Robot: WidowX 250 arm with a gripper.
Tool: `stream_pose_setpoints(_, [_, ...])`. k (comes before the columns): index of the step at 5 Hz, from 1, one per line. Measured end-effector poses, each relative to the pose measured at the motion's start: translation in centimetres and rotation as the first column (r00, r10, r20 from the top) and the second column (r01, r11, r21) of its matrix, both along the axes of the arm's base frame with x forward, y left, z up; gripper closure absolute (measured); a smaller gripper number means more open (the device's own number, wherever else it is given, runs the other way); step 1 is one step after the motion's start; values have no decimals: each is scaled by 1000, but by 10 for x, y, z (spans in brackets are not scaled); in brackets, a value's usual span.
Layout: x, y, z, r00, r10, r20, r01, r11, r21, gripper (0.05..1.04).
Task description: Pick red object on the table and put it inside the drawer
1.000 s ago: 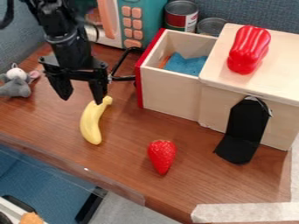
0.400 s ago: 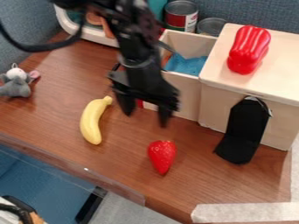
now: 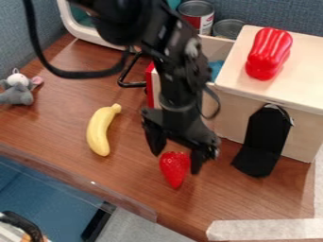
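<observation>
The black gripper hangs over the strawberry's upper end, open, one finger at the left and the other at the right of it. Lying on the brown table is the red strawberry, its tip toward the front edge. Behind the gripper stands the wooden drawer box; its drawer is pulled out to the left, with a bit of blue cloth showing inside. The arm hides much of the drawer. A shiny red pepper lies on the box's top.
A yellow banana lies left of the gripper. A grey plush mouse sits at the far left. Cans stand behind the drawer. A black bracket leans on the box's front. Whitish tape runs along the front right.
From the upper left, the gripper has moved right and toward the front, past the drawer, down to the strawberry. The strawberry, banana and pepper have stayed put.
</observation>
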State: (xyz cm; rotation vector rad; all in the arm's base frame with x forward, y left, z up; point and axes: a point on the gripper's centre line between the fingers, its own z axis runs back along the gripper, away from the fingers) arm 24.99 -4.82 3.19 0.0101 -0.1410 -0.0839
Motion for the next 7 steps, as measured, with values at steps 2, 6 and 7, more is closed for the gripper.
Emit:
stream_pose_setpoints(2, [-11, -2, -19, 1000, -6, -29, 7, 999, 40, 139])
stream_pose_setpoints(6, [43, 33, 63, 996, 43, 79, -38, 997, -65, 312])
stream_pose_setpoints(7, [84, 28, 91, 991, 0, 137, 14, 995, -101, 312])
